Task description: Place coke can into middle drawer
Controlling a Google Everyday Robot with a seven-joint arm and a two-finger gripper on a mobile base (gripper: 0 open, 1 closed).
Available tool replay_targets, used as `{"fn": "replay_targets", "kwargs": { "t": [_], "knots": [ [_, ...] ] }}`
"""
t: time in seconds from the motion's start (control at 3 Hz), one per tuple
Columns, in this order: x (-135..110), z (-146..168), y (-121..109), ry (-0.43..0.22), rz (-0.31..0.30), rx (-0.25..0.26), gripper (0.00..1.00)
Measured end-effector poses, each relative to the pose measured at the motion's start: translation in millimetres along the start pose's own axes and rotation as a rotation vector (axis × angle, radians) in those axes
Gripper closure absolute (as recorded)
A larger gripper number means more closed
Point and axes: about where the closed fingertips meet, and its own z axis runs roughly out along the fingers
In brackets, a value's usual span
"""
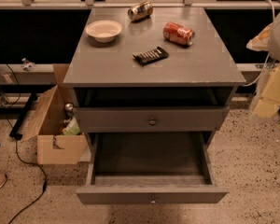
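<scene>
Pick not yet begun: the coke can lies on its side at the right rear of the table, while the middle drawer stands pulled out toward me, nothing showing inside it. My gripper hangs at the right edge of the view, beside the table's right corner and well apart from the can. Whether it is open or closed I cannot tell.

By my reading, the drawer is ready and the grasp comes first. The next move calls for bringing the gripper in from the right, over the table, and squaring it across the can's round body so the can does not roll away.

Other things on the table: a snack bar just in front of the can, a brown can on its side at the back, and a bowl to the left. None blocks an approach from the right, though the bar sits near. The upper drawer is closed, so the drop into the open one looks clear. A cardboard box sits on the floor at left.
</scene>
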Motion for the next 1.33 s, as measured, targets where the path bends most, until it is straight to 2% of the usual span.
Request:
{"fn": "replay_targets", "kwargs": {
  "t": [0.33,0.67,1.0,1.33],
  "knots": [
    [0.0,0.0,0.0,0.000,0.000,0.000,0.00],
    [-5.6,13.8,-31.0,-0.066,0.072,0.030,0.00],
    [-17.2,42.0,-91.8,-0.176,0.178,0.069,0.00],
    [-21.8,70.3,-156.3,-0.319,0.341,0.127,0.00]
  ]
}}
